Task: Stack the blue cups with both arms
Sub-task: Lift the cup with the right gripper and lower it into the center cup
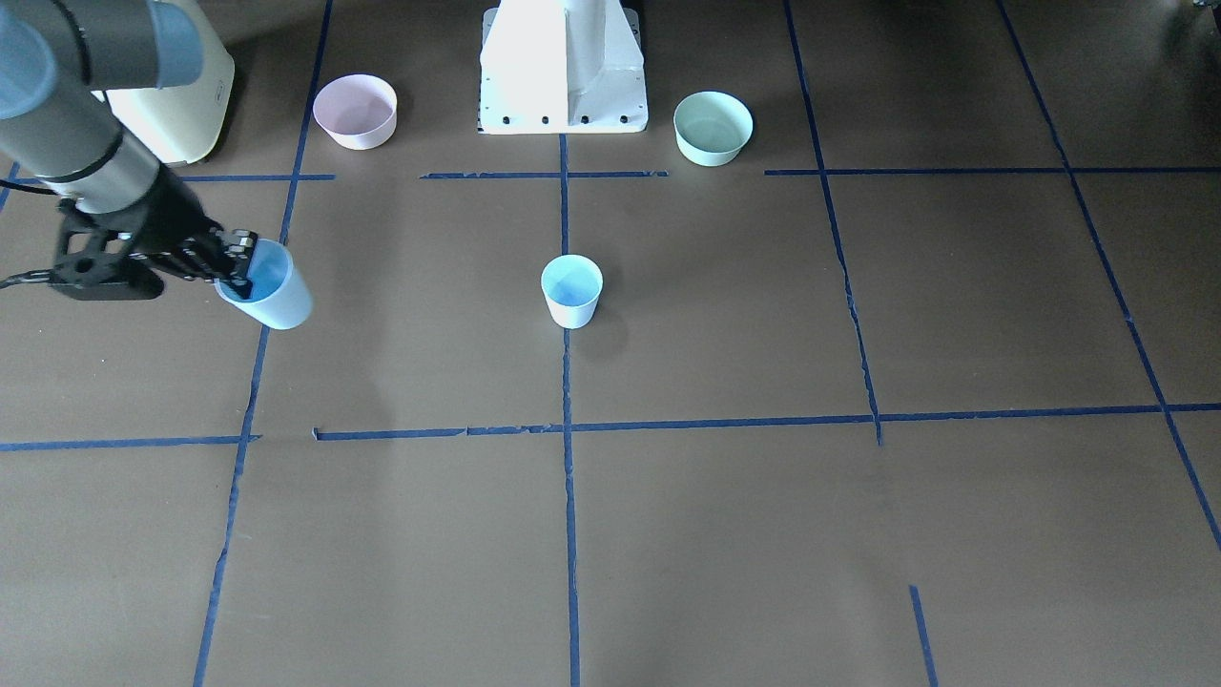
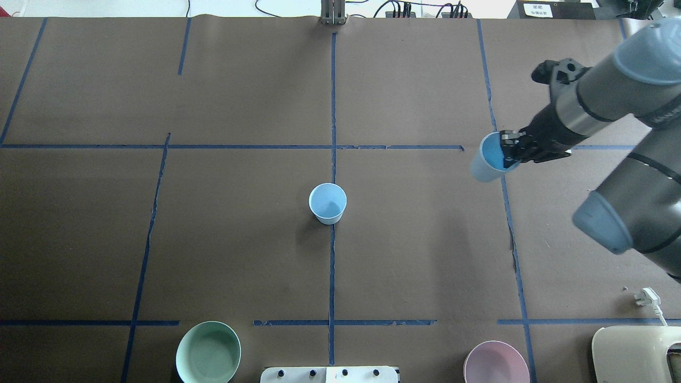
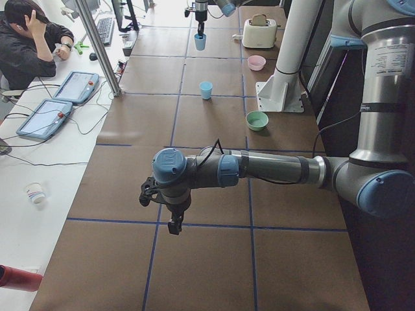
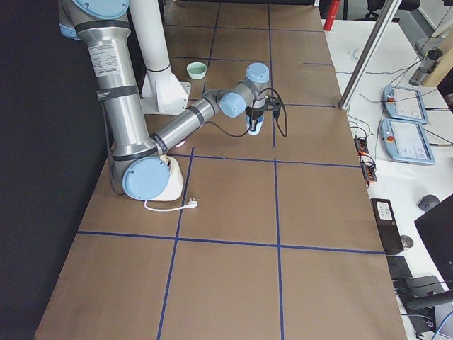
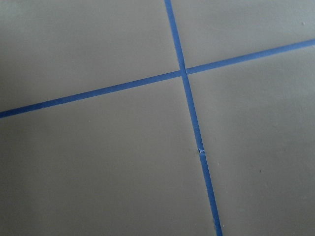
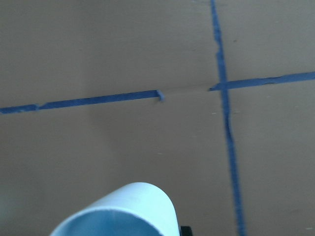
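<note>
One blue cup (image 1: 572, 291) stands upright at the table's middle on the centre tape line; it also shows in the overhead view (image 2: 327, 203). My right gripper (image 1: 238, 262) is shut on the rim of the other blue cup (image 1: 277, 301) and holds it tilted above the table, to the standing cup's side (image 2: 485, 162). That cup's rim fills the bottom of the right wrist view (image 6: 133, 211). My left gripper (image 3: 174, 223) shows only in the exterior left view, far from both cups; I cannot tell whether it is open or shut.
A pink bowl (image 1: 356, 111) and a mint-green bowl (image 1: 713, 127) flank the white pedestal (image 1: 563, 67). A cream toaster (image 2: 633, 354) and a white plug (image 2: 646, 296) lie near the right arm's base. Blue tape lines grid the brown table.
</note>
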`<state>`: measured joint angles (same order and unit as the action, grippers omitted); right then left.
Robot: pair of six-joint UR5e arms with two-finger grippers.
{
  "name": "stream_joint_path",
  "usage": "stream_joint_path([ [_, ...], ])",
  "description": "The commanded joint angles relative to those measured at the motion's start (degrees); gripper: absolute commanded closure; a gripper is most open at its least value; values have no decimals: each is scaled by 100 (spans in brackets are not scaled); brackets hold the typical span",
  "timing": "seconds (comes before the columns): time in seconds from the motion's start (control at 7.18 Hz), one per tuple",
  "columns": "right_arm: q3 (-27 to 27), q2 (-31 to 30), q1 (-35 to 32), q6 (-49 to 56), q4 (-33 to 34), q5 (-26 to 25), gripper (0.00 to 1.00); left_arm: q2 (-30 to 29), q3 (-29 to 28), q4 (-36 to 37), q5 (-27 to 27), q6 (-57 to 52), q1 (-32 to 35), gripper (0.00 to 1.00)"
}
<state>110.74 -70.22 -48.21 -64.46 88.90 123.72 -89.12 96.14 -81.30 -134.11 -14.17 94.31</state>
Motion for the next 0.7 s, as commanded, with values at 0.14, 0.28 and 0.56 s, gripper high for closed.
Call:
stream_joint_path([
  [0.14,-648,2052,1232,-2066,690,-1084,100,0,27,0,8,46,0,0],
  [0.28,-929,2439,1452,-2444,699,-1330,100,0,19,0,8,46,0,0],
  [0.56,-1371,2751,1735,-2571,708,-1727,99,61,-8,0,-1,38,0,0],
])
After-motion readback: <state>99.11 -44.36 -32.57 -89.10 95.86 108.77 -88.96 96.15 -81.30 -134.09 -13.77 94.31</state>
